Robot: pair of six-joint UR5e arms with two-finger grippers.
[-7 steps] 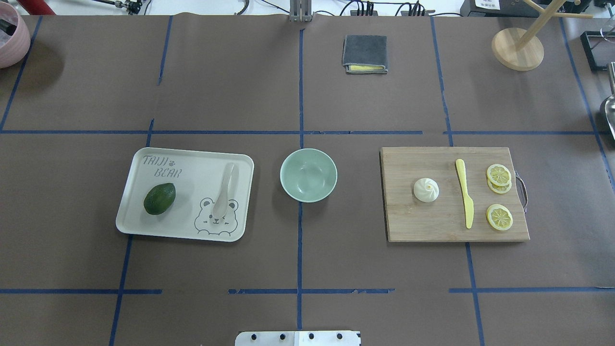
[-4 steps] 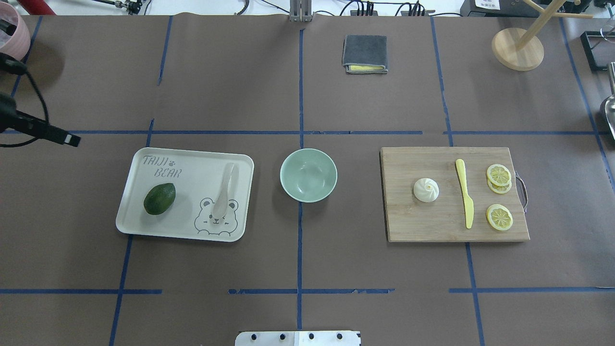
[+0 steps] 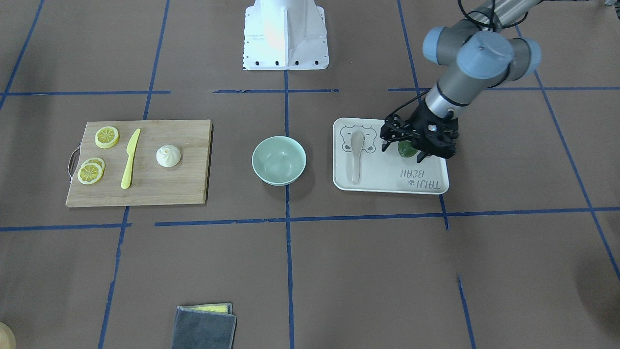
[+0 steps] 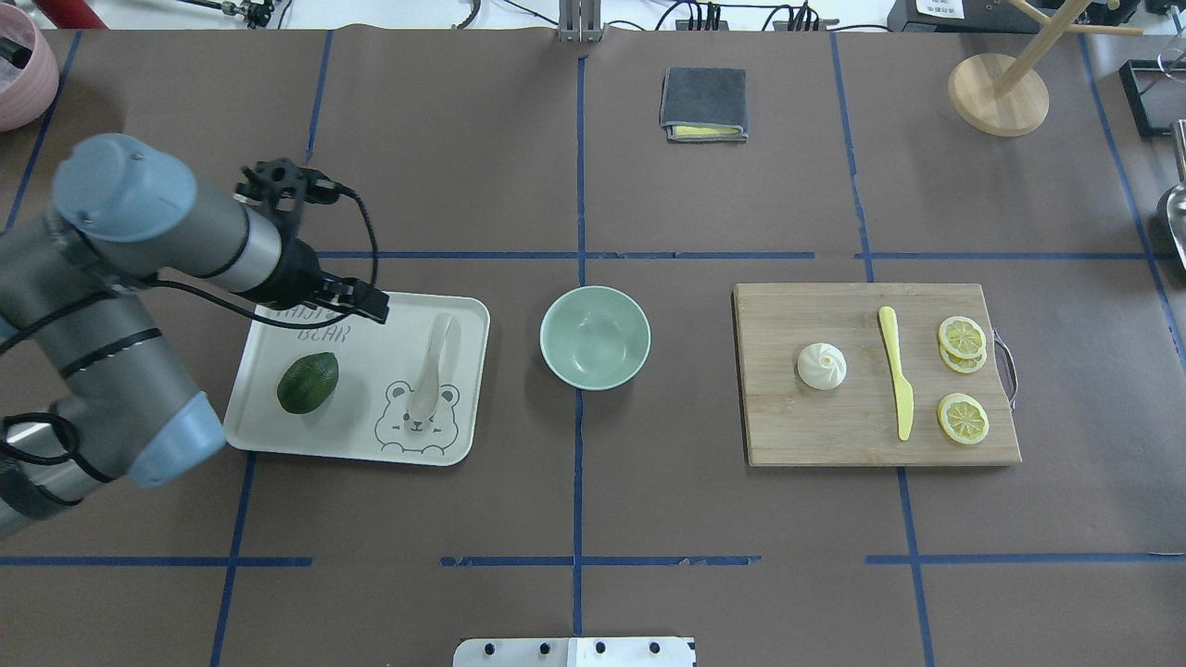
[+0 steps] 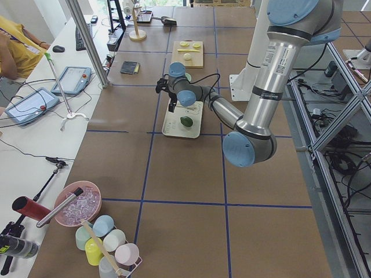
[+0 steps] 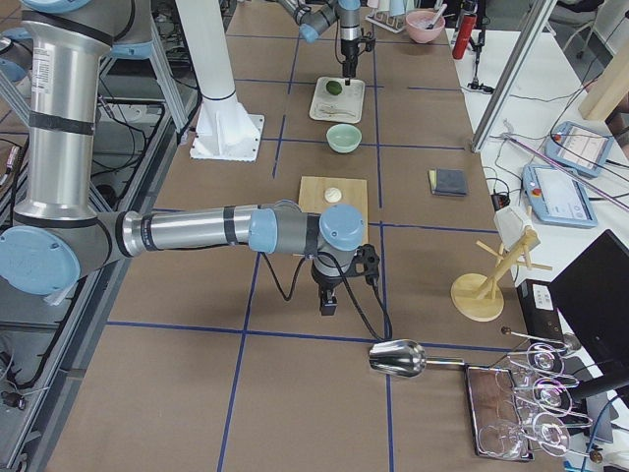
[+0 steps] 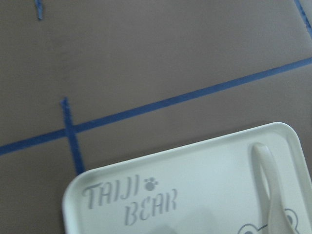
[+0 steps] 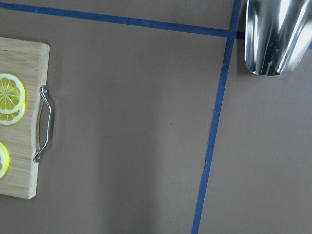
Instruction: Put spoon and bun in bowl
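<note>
Bowl (image 3: 278,162) is empty in the front view. The spoon (image 3: 356,155) lies on the tray (image 3: 387,182) and the bun (image 3: 168,156) on the cutting board (image 3: 189,189), so I judge both placements remain. My left gripper (image 3: 419,145) hovers over the tray, beside the spoon, fingers wide open. Overhead, that arm has swung in from the table's edge. In the right-side view, the right gripper (image 6: 329,303) hangs beyond the board; I can't tell its spread.
</note>
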